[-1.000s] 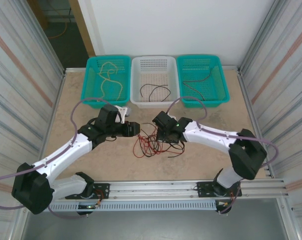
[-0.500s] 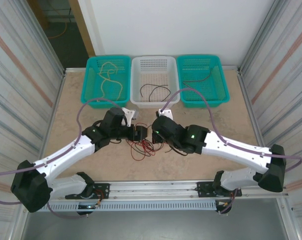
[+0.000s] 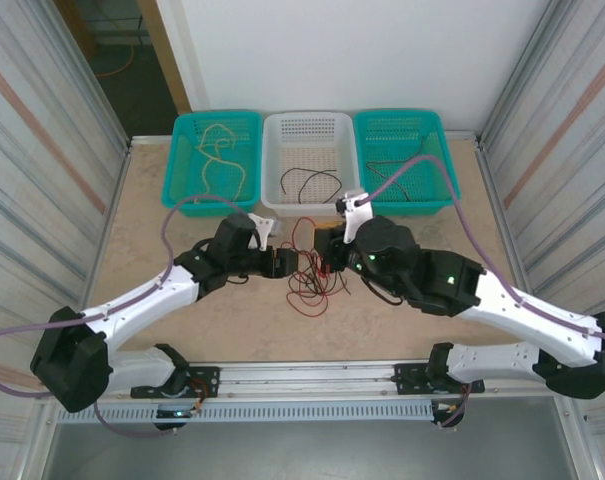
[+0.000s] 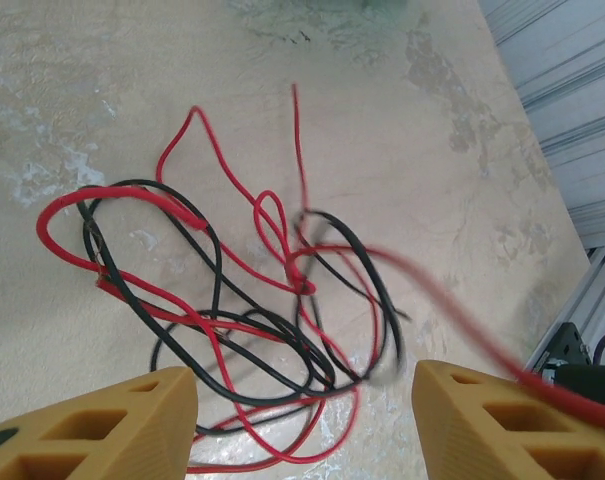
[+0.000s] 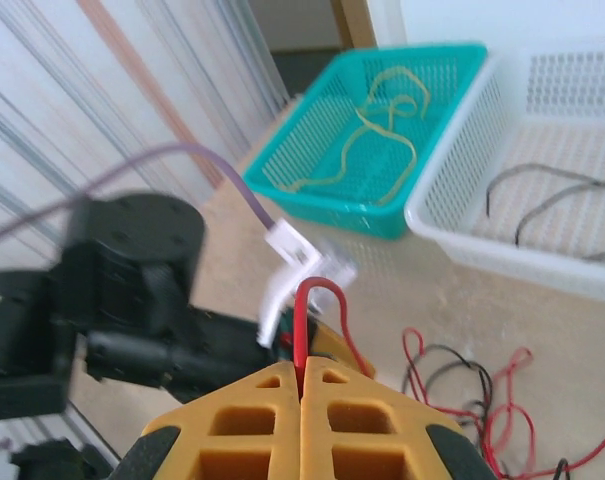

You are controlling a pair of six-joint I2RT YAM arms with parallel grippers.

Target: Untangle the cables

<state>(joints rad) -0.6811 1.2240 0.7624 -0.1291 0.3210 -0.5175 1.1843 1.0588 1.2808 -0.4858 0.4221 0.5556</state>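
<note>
A tangle of red and black cables (image 3: 316, 286) lies on the table between the two arms. In the left wrist view my left gripper (image 4: 302, 425) is open just above the tangle (image 4: 244, 300). Loops show between its tan fingers (image 4: 94, 428), but nothing is gripped. A blurred red strand (image 4: 462, 315) rises off to the right. My right gripper (image 5: 302, 366) is shut on that red cable (image 5: 300, 325), a small loop standing above its tips. In the top view the right gripper (image 3: 329, 246) sits just behind the tangle, close to the left gripper (image 3: 293, 264).
Three baskets stand along the back. The left teal basket (image 3: 178, 160) holds a yellowish cable (image 3: 220, 150), the white basket (image 3: 272, 165) a black one (image 3: 312, 180), and the right teal basket (image 3: 446, 165) a dark one (image 3: 397, 160). Metal walls close both sides.
The right arm swung forward and lifted its shut gripper toward the back with the red cable. The left gripper moved right over the tangle and opened wider.
</note>
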